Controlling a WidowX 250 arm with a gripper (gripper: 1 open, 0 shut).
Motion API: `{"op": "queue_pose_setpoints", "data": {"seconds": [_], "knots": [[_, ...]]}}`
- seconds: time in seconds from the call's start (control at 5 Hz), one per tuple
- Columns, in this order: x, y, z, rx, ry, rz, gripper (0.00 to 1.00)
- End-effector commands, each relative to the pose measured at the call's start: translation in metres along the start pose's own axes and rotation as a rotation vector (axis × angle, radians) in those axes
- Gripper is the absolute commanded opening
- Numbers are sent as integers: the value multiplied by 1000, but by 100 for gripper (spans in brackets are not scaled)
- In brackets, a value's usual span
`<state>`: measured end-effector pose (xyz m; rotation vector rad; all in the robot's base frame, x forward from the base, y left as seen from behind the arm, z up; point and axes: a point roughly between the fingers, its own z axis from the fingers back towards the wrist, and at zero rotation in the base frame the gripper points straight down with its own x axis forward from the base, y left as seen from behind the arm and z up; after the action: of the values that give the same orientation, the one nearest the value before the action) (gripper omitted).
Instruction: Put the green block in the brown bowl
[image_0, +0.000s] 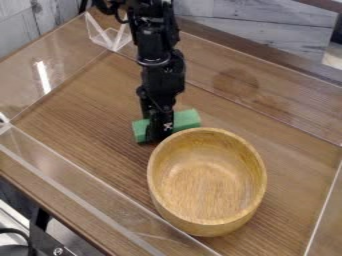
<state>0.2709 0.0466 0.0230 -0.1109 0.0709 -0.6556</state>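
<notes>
On the wooden surface (80, 110) lies the green block (187, 118). It is small, flat and bright green. It sits flat on the wood, just behind the brown bowl (207, 180), near the bowl's far rim. I cannot tell if the block and the bowl touch.

Right over the block is the black robot arm (155, 45). It comes down from the top of the picture and points straight down. Its pincer (160, 128) is at the block, down low by the wood. The black pincer covers the middle of the block, so green shows on both sides of it, a little bit on the left and a bigger bit on the right. The tips are dark and close together in the picture, and I cannot tell if they are apart or squeezing the block.

The bowl is big and round, made of light brown wood with lines in it and a thick rim. It stands upright, and its inside shows only bare wood. It is much wider than the block.

A see-through wall (60, 150) stands around the edge of the surface. Light shines off it.
</notes>
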Motion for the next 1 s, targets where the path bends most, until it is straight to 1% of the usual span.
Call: {"op": "queue_pose_setpoints", "data": {"seconds": [0.0,0.2,0.6,0.8], "knots": [[6,2,25,33,-41,25,0],[5,-1,30,15,-39,47,0],[6,-9,41,-7,-35,68,0],[11,-19,50,-12,-28,62,0]]}}
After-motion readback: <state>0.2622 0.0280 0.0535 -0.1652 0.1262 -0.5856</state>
